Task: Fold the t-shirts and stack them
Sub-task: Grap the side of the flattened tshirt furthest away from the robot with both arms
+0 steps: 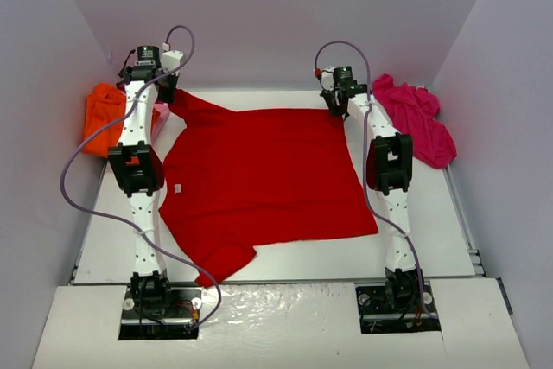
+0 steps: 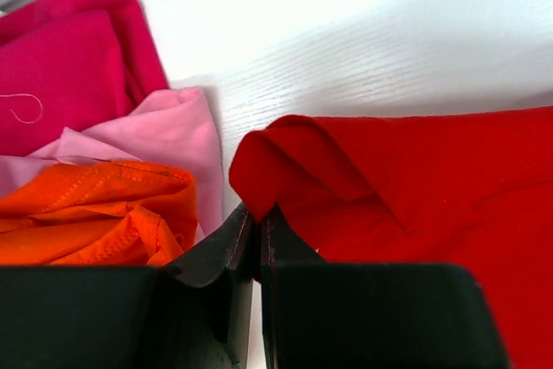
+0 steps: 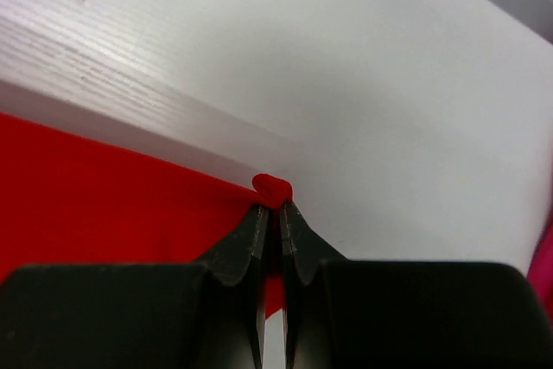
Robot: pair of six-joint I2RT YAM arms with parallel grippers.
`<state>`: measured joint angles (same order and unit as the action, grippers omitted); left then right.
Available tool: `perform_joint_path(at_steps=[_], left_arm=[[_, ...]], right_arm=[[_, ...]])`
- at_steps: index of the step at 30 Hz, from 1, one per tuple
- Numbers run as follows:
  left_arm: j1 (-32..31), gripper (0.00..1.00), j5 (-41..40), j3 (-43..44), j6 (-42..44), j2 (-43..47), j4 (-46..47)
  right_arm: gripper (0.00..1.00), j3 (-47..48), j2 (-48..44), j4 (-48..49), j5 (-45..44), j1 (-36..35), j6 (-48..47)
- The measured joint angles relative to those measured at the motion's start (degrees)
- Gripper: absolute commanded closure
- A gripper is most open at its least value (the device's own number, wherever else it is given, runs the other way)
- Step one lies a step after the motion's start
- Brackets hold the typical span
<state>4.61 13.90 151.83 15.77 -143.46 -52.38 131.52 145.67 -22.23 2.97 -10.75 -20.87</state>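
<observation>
The top external camera looks down from above and behind the arm bases, taking in the whole table [image 1: 311, 258]. Each wrist camera sits low and very close behind its own gripper, the left gripper [image 2: 257, 213] and the right gripper [image 3: 274, 209], facing the table's far edge. The top view shows both far corners of the red t-shirt [image 1: 259, 174], each wrist view only the one at its own gripper.

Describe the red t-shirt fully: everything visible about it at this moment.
The red t-shirt is plain, soft-looking cloth, spread mostly flat across the white table, one sleeve pointing toward the near edge. Its far edge is pinched at both ends: the left gripper is shut on a bunched fold, the right gripper on a small nub.
</observation>
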Motion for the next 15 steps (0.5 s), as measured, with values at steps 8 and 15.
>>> perform_joint_path(at_steps=[8, 15], left_arm=[[-0.82, 1.00, -1.33, 2.48, 0.00, 0.00, 2.24], [-1.25, 1.00, -2.69, 3.76, 0.58, 0.00, 4.05]], right_arm=[[1.00, 1.65, -0.07, 4.29, -6.00, -0.13, -0.12], [1.00, 1.80, -0.07, 6.60, -7.97, -0.21, -0.31]])
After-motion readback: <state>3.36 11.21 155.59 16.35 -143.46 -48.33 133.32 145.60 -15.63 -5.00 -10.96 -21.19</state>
